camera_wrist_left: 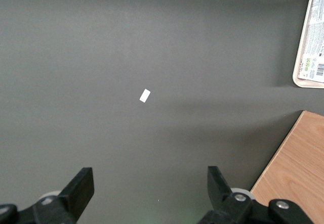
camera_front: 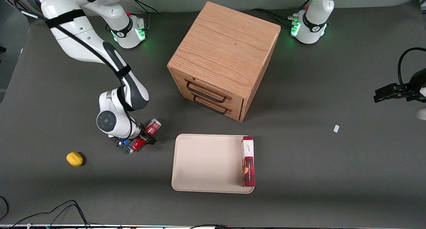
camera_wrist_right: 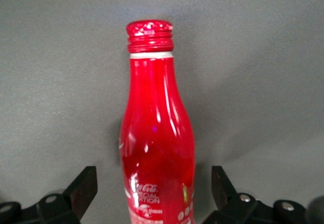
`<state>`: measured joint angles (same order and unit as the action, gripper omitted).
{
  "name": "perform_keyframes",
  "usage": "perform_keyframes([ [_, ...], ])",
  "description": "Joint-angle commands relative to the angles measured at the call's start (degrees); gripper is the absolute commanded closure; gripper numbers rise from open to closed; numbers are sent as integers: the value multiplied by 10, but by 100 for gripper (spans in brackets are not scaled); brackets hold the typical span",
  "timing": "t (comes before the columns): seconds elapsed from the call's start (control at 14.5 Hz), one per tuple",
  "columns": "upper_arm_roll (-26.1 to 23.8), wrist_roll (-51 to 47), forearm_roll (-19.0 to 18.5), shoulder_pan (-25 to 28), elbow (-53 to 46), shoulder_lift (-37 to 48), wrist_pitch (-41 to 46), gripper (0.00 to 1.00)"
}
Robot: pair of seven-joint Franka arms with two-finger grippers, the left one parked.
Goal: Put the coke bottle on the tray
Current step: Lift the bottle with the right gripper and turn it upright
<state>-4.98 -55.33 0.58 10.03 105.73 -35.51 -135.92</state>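
Coke bottle (camera_wrist_right: 157, 133) glossy red, slim-necked; hand (camera_front: 143, 139) astride.

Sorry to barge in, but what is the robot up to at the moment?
The right arm's gripper is down at the coke bottle, which lies on the table beside the tray, toward the working arm's end. Its fingers sit open on either side of the bottle, not yet closed. The tray holds only a red plaid box along one edge. A small yellow object lies nearby on the table.
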Motion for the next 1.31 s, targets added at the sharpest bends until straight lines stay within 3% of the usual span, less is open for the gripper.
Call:
perform_keyframes([
  [0.0, -1, -15, -37, -1, 10, -1, -17, 63],
  [0.07, -1, -16, -43, -1, 11, -1, -20, 100],
  [0.34, -2, -9, -44, -1, 8, 13, -15, 100],
  [0.55, 0, 39, -46, -6, -19, 46, 48, 100],
  [0.83, 21, 190, -45, -9, -115, 94, 221, 100],
  [1.24, 39, 413, -39, -5, -383, 87, 476, 100],
])
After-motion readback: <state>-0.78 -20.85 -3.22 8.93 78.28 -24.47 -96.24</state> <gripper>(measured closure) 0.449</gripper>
